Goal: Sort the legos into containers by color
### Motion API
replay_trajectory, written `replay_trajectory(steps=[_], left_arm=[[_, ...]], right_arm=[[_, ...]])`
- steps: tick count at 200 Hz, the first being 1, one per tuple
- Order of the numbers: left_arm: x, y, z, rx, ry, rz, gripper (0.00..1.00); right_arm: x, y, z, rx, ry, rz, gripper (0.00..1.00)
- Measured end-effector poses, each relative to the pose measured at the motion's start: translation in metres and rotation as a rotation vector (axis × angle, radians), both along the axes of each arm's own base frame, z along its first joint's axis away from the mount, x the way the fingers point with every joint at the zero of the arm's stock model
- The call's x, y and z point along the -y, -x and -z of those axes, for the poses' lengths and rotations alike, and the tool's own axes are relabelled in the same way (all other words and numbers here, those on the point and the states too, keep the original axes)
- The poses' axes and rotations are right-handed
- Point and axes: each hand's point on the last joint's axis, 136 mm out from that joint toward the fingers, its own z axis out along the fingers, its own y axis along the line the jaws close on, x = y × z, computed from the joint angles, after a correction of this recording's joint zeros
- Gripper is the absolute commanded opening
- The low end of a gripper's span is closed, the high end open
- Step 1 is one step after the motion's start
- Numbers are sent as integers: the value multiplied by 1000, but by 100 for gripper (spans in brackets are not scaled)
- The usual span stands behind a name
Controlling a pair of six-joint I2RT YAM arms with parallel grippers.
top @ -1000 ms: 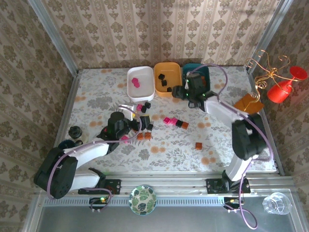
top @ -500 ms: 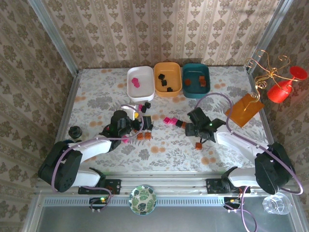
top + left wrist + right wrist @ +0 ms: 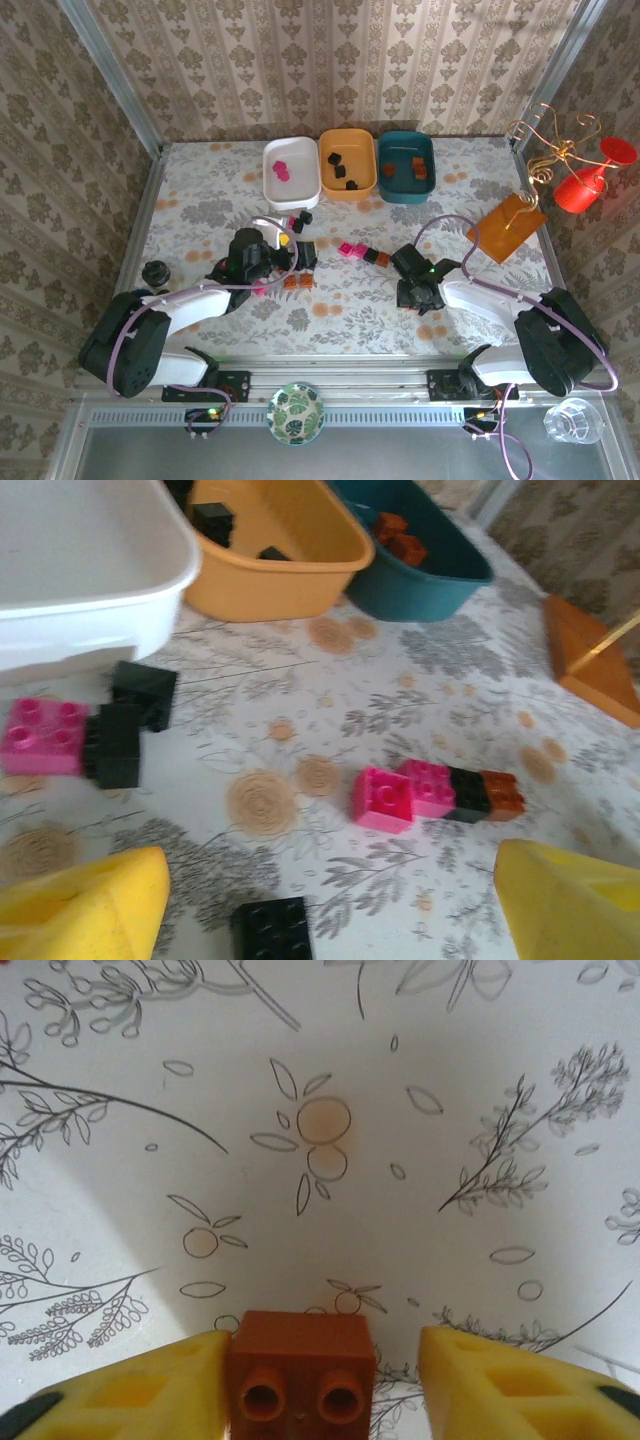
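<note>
The white tray (image 3: 270, 175) holds pink legos, the orange-yellow tray (image 3: 325, 165) black ones, the dark teal tray (image 3: 383, 170) orange-brown ones. My right gripper (image 3: 412, 297) is low on the table around an orange-brown brick (image 3: 300, 1365). Its left finger touches the brick and the right finger (image 3: 500, 1380) stands apart from it. My left gripper (image 3: 330, 890) is open wide over the cloth, with a black brick (image 3: 272, 930) lying between its fingers. Beyond it lies a row of two pink bricks (image 3: 383, 798), a black one and an orange-brown one (image 3: 500, 792).
More black and pink bricks (image 3: 120, 742) lie by the white tray's near wall, and orange-brown ones (image 3: 297, 282) beside my left gripper. A flat orange card (image 3: 505, 225) rests at the right, a dark mug (image 3: 155, 273) at the left edge, a green bowl (image 3: 296, 412) on the near rail.
My right arm has come back from the teal tray to the near table and dropped over the orange-brown brick, its jaws narrowing. The left arm has barely moved.
</note>
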Motion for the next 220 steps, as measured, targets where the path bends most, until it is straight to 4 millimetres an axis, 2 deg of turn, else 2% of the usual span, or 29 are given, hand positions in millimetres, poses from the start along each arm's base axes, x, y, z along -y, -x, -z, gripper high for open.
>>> replay_trajectory(steps=[22,45,71,91,121,137,163,190,204,220], left_arm=[[20,7,-8,9,53,113,85],[38,14,-6,0,91,217,85],[47,22,0,-27,116,289,84],[54,26,-4,-30,130,334,84],[69,34,-20,-5,146,407,84],[75,39,-23,0,144,439,83],[79,44,-21,-13,131,460,84],[77,44,-15,-28,114,456,84],[76,43,-11,-38,102,447,84],[75,42,-8,-43,90,432,84]], right_arm=[[-2,1,0,-5,-9,-1,44],[-3,2,1,-6,-12,-1,40],[-4,2,0,-4,-17,-2,33],[-4,0,-2,4,-24,-1,31],[-3,-15,-20,69,-67,22,29],[-3,-36,-42,142,-113,52,28],[-1,-83,-86,291,-177,100,27],[1,-144,-131,429,-211,136,27],[3,-179,-144,480,-212,152,28],[8,-222,-148,513,-197,175,28]])
